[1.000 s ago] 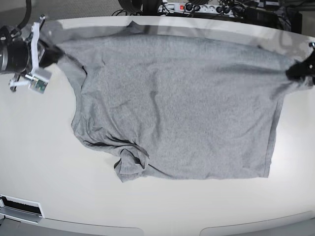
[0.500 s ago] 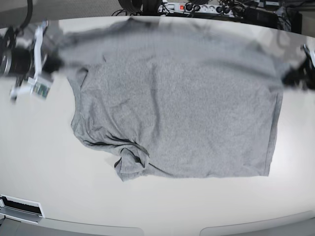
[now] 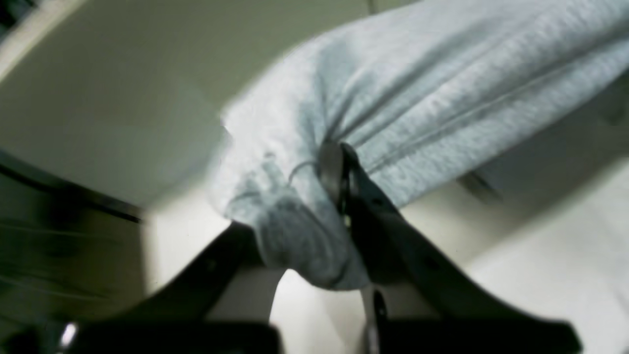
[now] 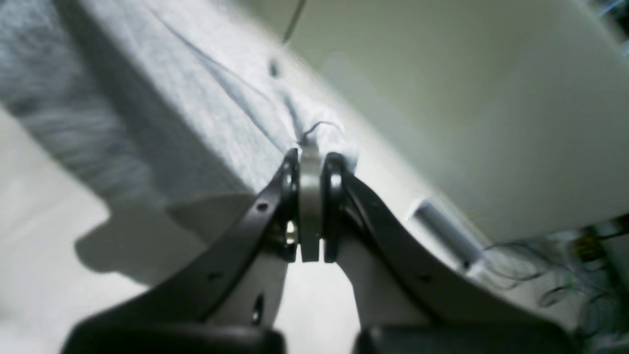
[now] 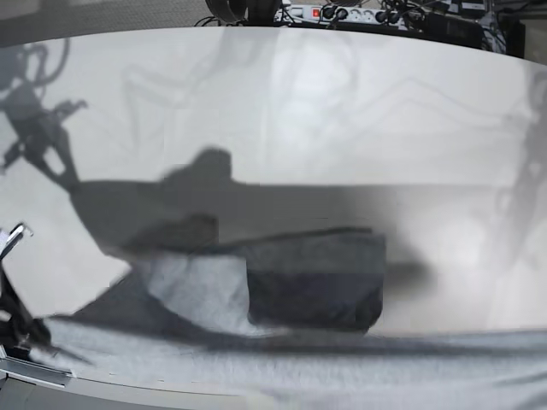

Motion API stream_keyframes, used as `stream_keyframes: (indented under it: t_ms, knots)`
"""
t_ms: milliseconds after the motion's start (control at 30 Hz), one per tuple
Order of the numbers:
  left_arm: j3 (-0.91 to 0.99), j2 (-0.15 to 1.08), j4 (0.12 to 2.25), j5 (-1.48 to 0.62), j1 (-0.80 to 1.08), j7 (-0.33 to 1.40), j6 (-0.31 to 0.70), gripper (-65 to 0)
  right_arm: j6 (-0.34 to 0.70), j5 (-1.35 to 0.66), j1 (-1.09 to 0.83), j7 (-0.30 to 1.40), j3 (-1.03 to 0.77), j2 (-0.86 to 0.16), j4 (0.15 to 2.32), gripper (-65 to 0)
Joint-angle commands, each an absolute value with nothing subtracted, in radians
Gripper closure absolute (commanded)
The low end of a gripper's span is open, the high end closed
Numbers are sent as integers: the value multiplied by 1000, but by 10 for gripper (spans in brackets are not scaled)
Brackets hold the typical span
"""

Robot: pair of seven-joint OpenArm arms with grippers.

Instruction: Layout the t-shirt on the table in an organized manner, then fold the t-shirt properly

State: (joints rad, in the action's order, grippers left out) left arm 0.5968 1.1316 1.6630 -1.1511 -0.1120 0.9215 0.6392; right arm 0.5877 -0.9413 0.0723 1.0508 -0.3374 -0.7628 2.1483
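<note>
In the left wrist view, the left tool [image 3: 339,196] is clenched on a bunched corner of the grey t-shirt [image 3: 417,98], and the cloth hangs above the white surface [image 3: 540,255].

In the right wrist view, the right tool [image 4: 309,196] is clenched too, pinching a thin edge of the t-shirt [image 4: 162,98], also lifted.

The base view is much blurred: the t-shirt [image 5: 299,363] is a grey band along the near edge of the surface [image 5: 342,111], with its shadow behind.

I judge this is the laying-out step. Next, the cloth should be lowered flat and evenly, both corners kept taut, before any fold.
</note>
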Motion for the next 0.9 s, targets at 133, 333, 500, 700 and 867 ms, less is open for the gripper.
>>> stream_keyframes:
  t_ms: [133,333,500,700,867]
  knots:
    - [611,1042,1608,-1268,14,1094,698,0,675,-1082,-84,1160,-352,-756,2151,0]
    - [611,949,1566,-1274,132,1110,698,0,698,-1183,-191,1344,-321,-742,2149,0]
    - [611,930,1566,-1293,282,1239,698,0,698,-1234,-345,1368,-236,-743,2143,0]
    - [610,931,1566,-1482,465,1396,698,0,698,-1224,-460,1396,-72,-743,2143,0]
    - [610,931,1566,-1484,540,1359,698,0,698,-1210,-457,1396,-24,-743,2143,0]
